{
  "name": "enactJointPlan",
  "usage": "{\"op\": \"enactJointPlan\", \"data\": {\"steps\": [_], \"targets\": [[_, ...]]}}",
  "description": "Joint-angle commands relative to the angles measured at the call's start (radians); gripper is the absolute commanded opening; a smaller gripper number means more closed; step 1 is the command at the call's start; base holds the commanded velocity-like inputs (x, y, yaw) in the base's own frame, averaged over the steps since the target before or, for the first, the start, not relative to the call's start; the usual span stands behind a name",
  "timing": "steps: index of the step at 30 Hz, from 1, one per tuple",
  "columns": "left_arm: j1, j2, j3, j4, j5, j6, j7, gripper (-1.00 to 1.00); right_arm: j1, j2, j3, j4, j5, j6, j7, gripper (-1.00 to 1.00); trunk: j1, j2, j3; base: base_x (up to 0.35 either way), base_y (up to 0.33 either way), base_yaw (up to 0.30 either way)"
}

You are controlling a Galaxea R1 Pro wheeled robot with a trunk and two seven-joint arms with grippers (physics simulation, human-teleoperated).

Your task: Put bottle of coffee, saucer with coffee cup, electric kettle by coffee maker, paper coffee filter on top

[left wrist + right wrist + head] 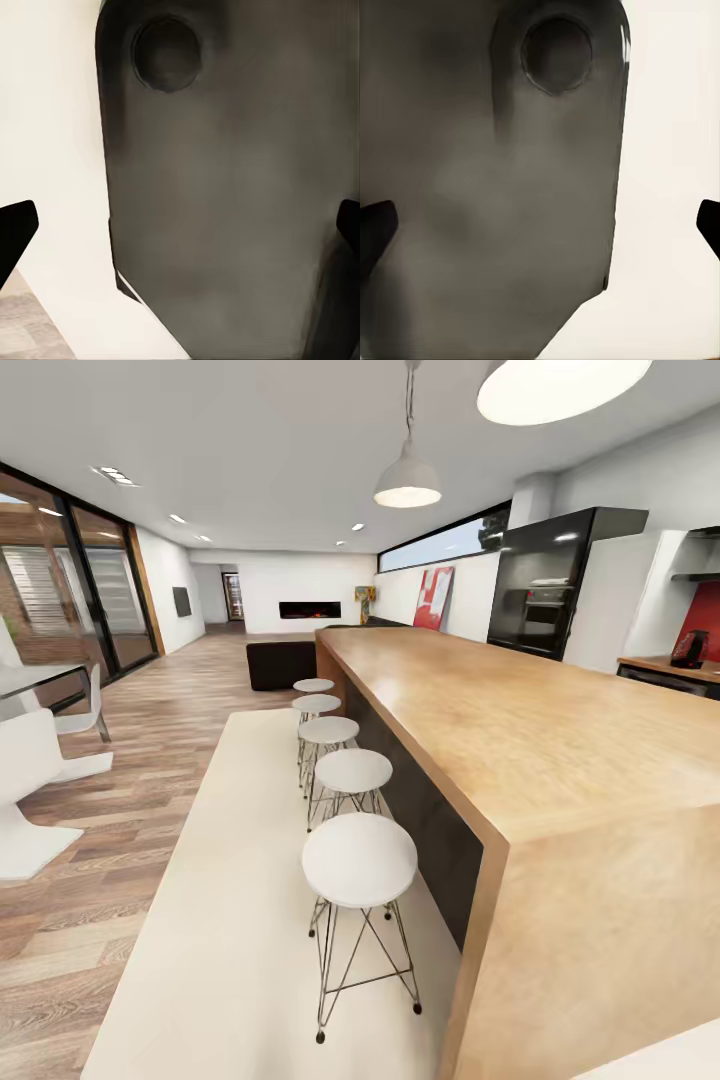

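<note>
My left gripper (180,225) hangs with its jaws spread wide, one dark fingertip (15,229) at each side of its wrist view. My right gripper (540,225) is just as wide apart, both pointing down beside my dark grey body panel (495,210).

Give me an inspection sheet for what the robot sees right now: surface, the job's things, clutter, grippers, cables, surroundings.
Surface: big wooden island ahead, its top bare; pale rug on wood-plank floor beside it.
Job's things: nothing seen for certain; a small red and dark appliance stands on a far counter at right, too small to identify.
Clutter: five white round stools in a row along the island.
Grippers: left gripper and right gripper show dark fingertips far apart, open, nothing between them, beside the robot's grey body.
Cables: nothing seen.
Surroundings: black wall oven, pendant lamp, glass doors, white chairs.
</note>
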Motion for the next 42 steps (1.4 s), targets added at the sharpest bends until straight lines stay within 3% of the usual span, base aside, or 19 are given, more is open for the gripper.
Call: {"op": "enactJointPlan", "data": {"steps": [1,6,18,26,33,34,42], "targets": [[-0.001,-0.006,-0.005,-0.006,-0.006,0.006,-0.006,1.0,0.006,0.006,0.006,0.003,0.006,-0.006,-0.006,1.0,0.0,0.0,0.0,0.0,0.0,0.0],[0.0,-0.026,-0.005,-0.008,-0.012,0.027,-0.022,1.0,0.034,0.034,0.018,0.0,0.034,-0.011,-0.022,1.0,0.0,0.0,0.0,0.0,0.0,0.0],[0.001,-0.006,-0.002,-0.009,-0.011,0.018,-0.02,1.0,0.102,0.101,0.012,-0.067,0.044,-0.001,0.045,1.0,0.0,0.0,0.0,0.0,0.0,0.0],[0.001,-0.005,0.001,-0.009,-0.011,0.017,-0.02,1.0,0.145,0.098,0.011,-0.111,0.042,-0.002,0.053,1.0,0.0,0.0,0.0,0.0,0.0,-0.028],[0.001,-0.005,0.002,-0.011,-0.009,0.017,-0.02,1.0,0.145,0.095,0.011,-0.151,0.042,-0.002,0.054,1.0,0.0,0.0,0.0,0.0,0.0,-0.238],[0.001,-0.005,0.002,-0.011,-0.009,0.017,-0.02,1.0,0.145,0.095,0.011,-0.255,0.041,-0.002,0.054,1.0,0.0,0.0,0.0,0.0,0.0,-0.273],[0.0,-0.005,0.002,-0.011,-0.01,0.017,-0.02,1.0,0.145,0.095,0.011,-0.276,0.041,-0.002,0.055,1.0,0.0,0.0,0.0,0.0,0.0,-0.277]]}}
